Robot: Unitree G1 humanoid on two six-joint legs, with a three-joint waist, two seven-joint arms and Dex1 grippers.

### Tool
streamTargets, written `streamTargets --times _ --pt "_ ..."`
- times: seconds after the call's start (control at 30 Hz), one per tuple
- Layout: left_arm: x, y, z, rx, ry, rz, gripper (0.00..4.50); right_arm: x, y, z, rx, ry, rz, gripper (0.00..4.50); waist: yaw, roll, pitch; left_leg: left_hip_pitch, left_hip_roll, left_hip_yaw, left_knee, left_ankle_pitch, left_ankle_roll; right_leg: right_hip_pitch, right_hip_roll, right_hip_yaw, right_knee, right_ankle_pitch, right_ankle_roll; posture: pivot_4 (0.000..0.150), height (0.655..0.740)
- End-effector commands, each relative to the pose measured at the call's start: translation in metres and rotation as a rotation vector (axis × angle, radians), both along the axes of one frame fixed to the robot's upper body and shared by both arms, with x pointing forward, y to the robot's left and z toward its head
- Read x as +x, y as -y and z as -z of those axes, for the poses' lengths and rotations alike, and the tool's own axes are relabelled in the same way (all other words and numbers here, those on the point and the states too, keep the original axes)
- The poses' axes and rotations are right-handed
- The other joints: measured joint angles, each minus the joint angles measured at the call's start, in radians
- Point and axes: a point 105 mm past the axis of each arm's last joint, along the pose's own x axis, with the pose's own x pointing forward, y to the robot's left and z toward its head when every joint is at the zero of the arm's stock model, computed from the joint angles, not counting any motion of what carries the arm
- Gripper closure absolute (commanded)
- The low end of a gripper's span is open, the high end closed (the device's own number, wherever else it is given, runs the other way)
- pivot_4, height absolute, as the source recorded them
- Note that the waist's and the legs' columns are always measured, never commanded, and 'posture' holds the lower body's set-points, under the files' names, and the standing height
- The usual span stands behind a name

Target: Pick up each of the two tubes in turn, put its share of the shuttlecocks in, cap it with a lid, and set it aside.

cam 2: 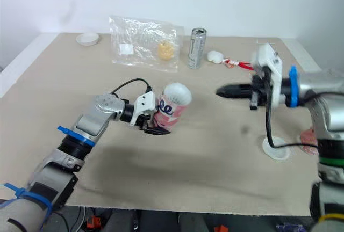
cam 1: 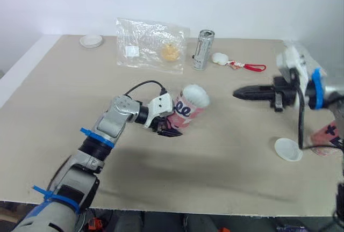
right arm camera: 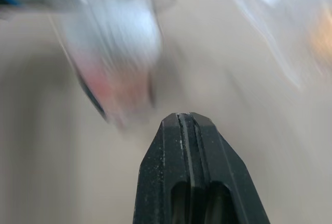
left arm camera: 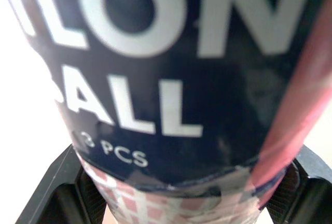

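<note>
Pink tube [cam 1: 189, 108] clamped in left gripper [cam 1: 170, 128], second pink tube [cam 1: 327, 134] on table [cam 1: 215, 178]; right gripper [cam 1: 239, 93] closed, empty.

left arm [cam 1: 115, 119]: silver-grey metal segments are running in from 7 o'clock, with a black ribbed collar [cam 1: 92, 149] joining them.
blue cable ties [cam 1: 97, 137]: two are wrapping that arm, the second lying further toward 7 o'clock.
left gripper [cam 1: 171, 130]: black fingers [left arm camera: 57, 193] are sitting under a white wrist block [cam 1: 159, 103], and a thin black cable [cam 1: 141, 85] is looping off at 11 o'clock.
right arm [cam 2: 322, 88]: grey metal is wearing a blue ring [cam 2: 293, 86] and a white housing [cam 2: 269, 63].
right gripper [cam 2: 220, 91]: tapered black fingers [right arm camera: 171, 156] are showing fine scuffs, and a black cord [cam 2: 267, 130] is hanging toward 6 o'clock.
</note>
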Motion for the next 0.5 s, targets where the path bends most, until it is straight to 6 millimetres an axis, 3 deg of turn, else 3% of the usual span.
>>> streamTargets --times 0.03,0.13,0.37,0.5 --pt "-0.005 0.007 -0.010 -0.127 0.059 -0.023 1.16 -0.005 0.022 -0.021 -0.004 0.146 0.129 4.45 -0.010 0.000 0.000 0.001 0.000 0.001 0.000 0.000 0.000 0.000 0.000 0.001 0.000 0.000 0.000 0.150 0.7400" --pt "-0.017 0.014 -0.001 -0.168 0.083 -0.011 1.16 -0.011 0.041 -0.014 0.016 0.128 0.233 4.45 -0.015 0.000 0.000 0.003 0.001 0.001 0.000 0.000 0.000 0.001 0.001 0.001 0.001 0.000 0.001 0.150 0.7400" --pt "-0.023 0.020 0.006 -0.255 0.123 -0.072 1.16 -0.017 0.056 0.002 -0.007 0.061 0.309 4.45 -0.014 0.000 0.000 0.004 0.001 0.001 0.005 0.002 0.001 0.003 0.002 0.003 0.001 0.004 0.006 0.150 0.7400" --pt "-0.026 0.024 0.004 -0.290 0.122 -0.091 1.16 -0.021 0.080 0.020 -0.150 -0.005 0.334 3.09 -0.014 0.000 0.000 0.003 0.000 0.004 0.009 0.002 0.001 0.003 0.001 0.005 0.000 0.005 0.006 0.150 0.7400"
